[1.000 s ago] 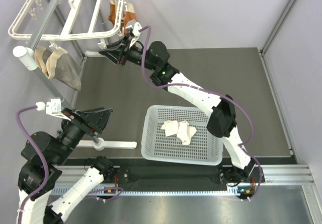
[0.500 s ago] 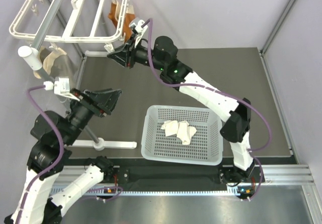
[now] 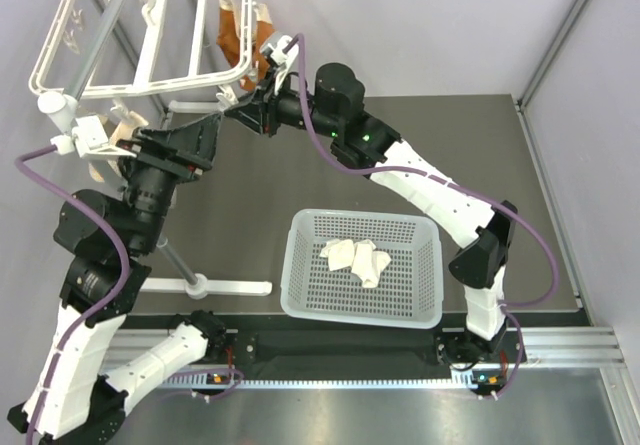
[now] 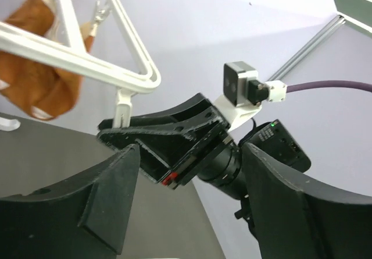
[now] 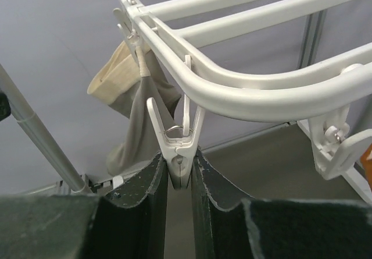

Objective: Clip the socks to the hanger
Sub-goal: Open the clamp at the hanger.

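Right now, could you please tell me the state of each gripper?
Left gripper: open, holding nothing.
Right gripper: closed on a small white plastic clip of the large white plastic hanger frame.

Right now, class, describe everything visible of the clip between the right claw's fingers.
The clip is white plastic: two arms splayed in a V, a metal spring ring across them. It hangs on a thin stem from the curved rim of the hanger. Its narrow end is pinched between the dark fingers of the right claw.

Both arms (image 3: 420, 180) high and outstretched — left pincer (image 4: 189, 154) agape; right pincer (image 5: 179, 163) tight on a clip (image 5: 176, 139)
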You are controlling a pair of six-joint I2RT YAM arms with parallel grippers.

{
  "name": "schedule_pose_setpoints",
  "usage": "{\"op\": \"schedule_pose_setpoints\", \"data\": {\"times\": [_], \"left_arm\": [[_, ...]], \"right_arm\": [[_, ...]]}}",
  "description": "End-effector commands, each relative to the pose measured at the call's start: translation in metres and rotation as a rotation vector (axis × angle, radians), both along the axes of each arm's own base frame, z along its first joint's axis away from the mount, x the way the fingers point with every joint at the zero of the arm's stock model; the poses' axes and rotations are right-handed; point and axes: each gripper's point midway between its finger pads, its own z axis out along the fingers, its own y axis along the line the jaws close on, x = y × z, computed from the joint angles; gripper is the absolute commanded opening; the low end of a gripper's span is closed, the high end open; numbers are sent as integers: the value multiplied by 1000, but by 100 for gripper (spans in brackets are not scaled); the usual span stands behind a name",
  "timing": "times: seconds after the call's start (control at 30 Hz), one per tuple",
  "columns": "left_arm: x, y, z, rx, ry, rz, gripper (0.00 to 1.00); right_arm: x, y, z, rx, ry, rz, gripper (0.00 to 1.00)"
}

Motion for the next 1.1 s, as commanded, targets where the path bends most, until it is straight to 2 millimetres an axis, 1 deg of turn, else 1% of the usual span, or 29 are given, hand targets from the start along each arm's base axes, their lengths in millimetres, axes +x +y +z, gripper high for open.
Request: {"op": "schedule_pose_setpoints", "data": {"times": [0.0, 0.1, 0.13, 0.17, 0.2, 0.23, 0.27, 0.3, 0.37, 0.4, 0.43, 0.47, 0.5, 0.57, 0.6, 0.63, 0.67, 0.7, 0.77, 0.8, 0.83, 0.87, 0.9, 0.93, 0.97, 1.03, 1.07], "left_arm": [[2, -6, 28, -19, -100, -18, 77], [7, -11, 27, -21, -69, -29, 74], [10, -11, 23, -49, -33, -26, 73], [16, -8, 17, -64, 6, 0, 72], [17, -7, 12, -64, 45, 6, 71], [18, -7, 11, -73, 61, 8, 71], [22, -9, 8, -92, 88, 7, 71], [22, -5, 4, -98, 120, 24, 69], [23, -4, 2, -133, 147, 33, 67], [23, 0, 2, -146, 152, 50, 66], [25, 2, -4, -165, 181, 60, 66], [24, 4, -5, -177, 188, 68, 66], [25, 6, -7, -179, 193, 79, 66], [27, 6, -6, -170, 187, 86, 66], [26, 4, -4, -158, 176, 75, 66], [24, -3, -2, -113, 153, 38, 66], [21, -9, 8, -105, 110, 5, 66], [20, -12, 10, -86, 93, -14, 67], [16, -20, 17, -52, 50, -58, 68], [13, -20, 18, -44, 38, -66, 68], [12, -20, 18, -28, 31, -67, 69], [10, -19, 19, -24, 26, -66, 69], [9, -18, 19, -20, 20, -68, 70], [7, -17, 20, -17, 11, -64, 70], [5, -16, 18, -17, 8, -65, 70], [2, -13, 22, -27, -12, -63, 71], [1, -13, 21, -29, -13, -64, 71]], "right_arm": [[-32, -13, 42, 55, -58, 68, 0], [-43, -16, 43, 47, -28, 112, 0], [-45, -18, 43, 42, -12, 119, 0], [-48, -21, 45, 44, -7, 123, 0], [-49, -22, 45, 43, -6, 124, 0], [-50, -21, 41, 37, -4, 128, 0], [-53, -25, 45, 43, -18, 129, 0], [-53, -25, 44, 43, -24, 126, 0], [-51, -26, 40, 29, -54, 114, 0], [-49, -27, 40, 27, -66, 104, 0], [-47, -27, 37, 18, -96, 94, 0], [-45, -28, 38, 17, -111, 84, 0], [-39, -27, 35, 12, -115, 55, 0], [-34, -25, 32, -7, -138, 44, 0], [-35, -24, 32, -15, -135, 51, 0], [-38, -26, 38, -19, -126, 60, 0], [-40, -26, 39, -20, -115, 71, 0], [-44, -25, 39, -22, -95, 94, 0], [-53, -30, 45, 5, -21, 146, 0], [-62, -31, 47, 19, 48, 203, 0], [-62, -34, 49, 29, 81, 220, 0], [-69, -35, 51, 45, 150, 268, 0], [-70, -37, 50, 40, 148, 283, 0], [-70, -39, 54, 66, 217, 308, 0], [-72, -40, 56, 77, 251, 331, 0], [-80, -44, 62, 109, 337, 413, 0], [-80, -42, 59, 107, 375, 434, 0]]}}
